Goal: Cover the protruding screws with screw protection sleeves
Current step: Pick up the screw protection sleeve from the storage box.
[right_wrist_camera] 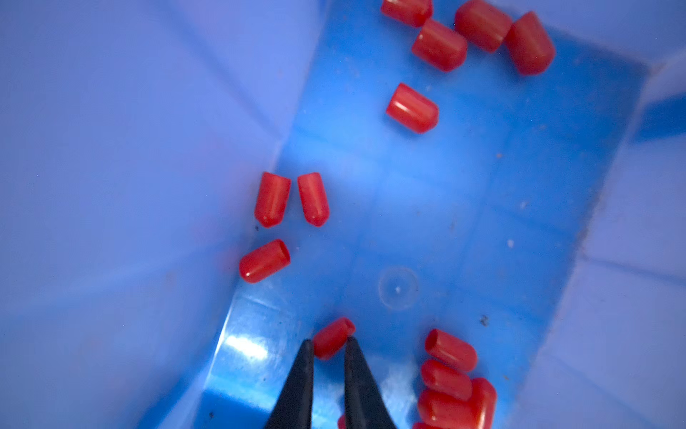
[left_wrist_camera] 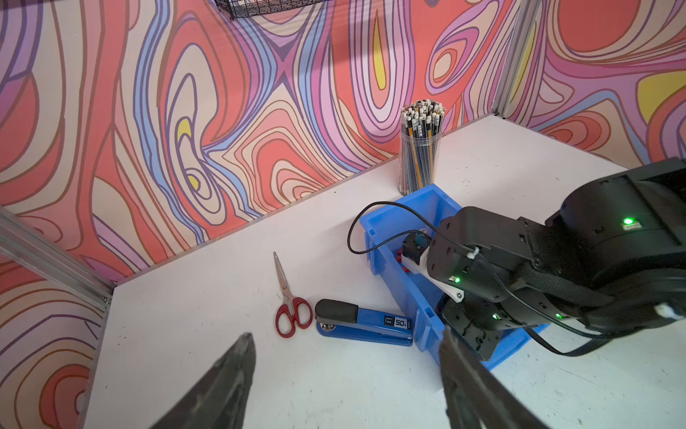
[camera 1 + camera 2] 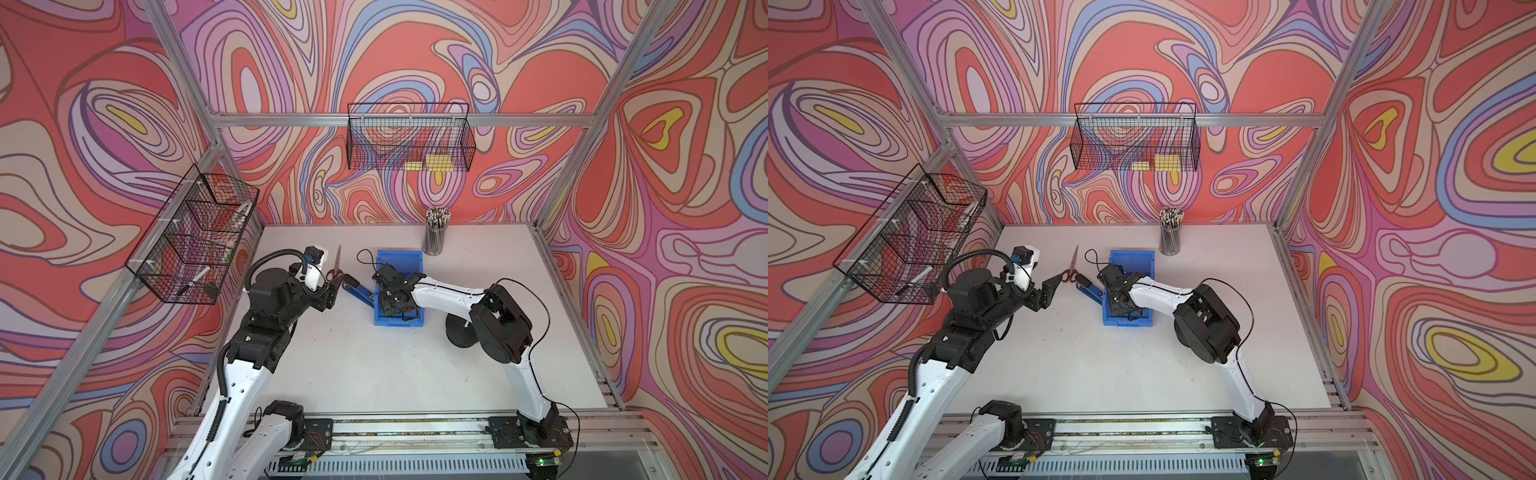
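One red cap (image 1: 334,336) lies on the floor of the blue bin (image 1: 111,185), at the ends of the two closing black tips of the right end effector (image 1: 329,343). Its long axis slants across the gap between the tips. Its open end points away from the wrist and its rounded closed end lies nearer the wrist. More than a dozen other red caps (image 1: 412,107) lie on their sides around it, pointing all ways. Two lie side by side and nearly parallel by one wall, with one more just beside them. A loose bunch lies at the end away from the wrist, and a heap sits close to the tips.

In both top views the right arm (image 3: 440,293) reaches down into the bin, which sits mid-worktop (image 3: 374,374). A black round base (image 3: 457,332) stands near the bin, partly under that arm's elbow; its screws are too small to make out.

The left end effector (image 2: 346,334) hangs released, tips well apart, above the worktop. Near it are a blue stapler (image 2: 365,327) lying against the bin and red-handled scissors (image 2: 291,297). A cup of pencils (image 2: 419,156) stands behind the bin.
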Available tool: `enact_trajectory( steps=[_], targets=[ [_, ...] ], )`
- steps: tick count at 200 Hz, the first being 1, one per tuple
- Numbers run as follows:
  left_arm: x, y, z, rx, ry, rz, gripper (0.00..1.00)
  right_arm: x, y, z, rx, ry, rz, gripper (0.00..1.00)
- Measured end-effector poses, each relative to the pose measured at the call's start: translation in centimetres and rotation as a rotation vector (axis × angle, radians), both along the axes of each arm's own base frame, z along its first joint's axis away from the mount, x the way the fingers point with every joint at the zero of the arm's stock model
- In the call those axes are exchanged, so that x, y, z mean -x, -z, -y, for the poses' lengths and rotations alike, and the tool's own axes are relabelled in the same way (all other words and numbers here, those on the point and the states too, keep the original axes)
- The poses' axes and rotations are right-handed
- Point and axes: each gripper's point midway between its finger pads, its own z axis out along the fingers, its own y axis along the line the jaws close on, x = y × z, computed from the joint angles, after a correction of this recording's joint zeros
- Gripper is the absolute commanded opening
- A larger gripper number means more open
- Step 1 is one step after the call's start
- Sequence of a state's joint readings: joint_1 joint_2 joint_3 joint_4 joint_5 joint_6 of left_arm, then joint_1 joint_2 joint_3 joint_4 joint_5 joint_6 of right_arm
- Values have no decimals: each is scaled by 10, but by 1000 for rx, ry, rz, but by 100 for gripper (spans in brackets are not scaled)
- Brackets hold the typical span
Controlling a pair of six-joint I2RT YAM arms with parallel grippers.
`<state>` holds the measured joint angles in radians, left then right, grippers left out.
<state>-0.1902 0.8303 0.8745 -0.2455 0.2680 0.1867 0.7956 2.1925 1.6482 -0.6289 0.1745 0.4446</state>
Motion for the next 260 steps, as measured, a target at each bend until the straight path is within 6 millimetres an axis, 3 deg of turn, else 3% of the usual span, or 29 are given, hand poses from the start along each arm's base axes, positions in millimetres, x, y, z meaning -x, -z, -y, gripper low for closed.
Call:
enact_trajectory(
  steps=[23,155,238,260],
  targets=[
    [-1,0,0,0,0,0,78,-1,0,-1,-5,-1,6,4],
    [-1,1,0,0,-1,-1,78,-7,-11,5,62,-56,50,7],
    [-1,1,0,0,0,-3,79,-19,-1,6,122,-70,78,28],
    [-2,2,0,-1,-1,-6,79,-20,-2,6,122,-68,82,29]
  ],
)
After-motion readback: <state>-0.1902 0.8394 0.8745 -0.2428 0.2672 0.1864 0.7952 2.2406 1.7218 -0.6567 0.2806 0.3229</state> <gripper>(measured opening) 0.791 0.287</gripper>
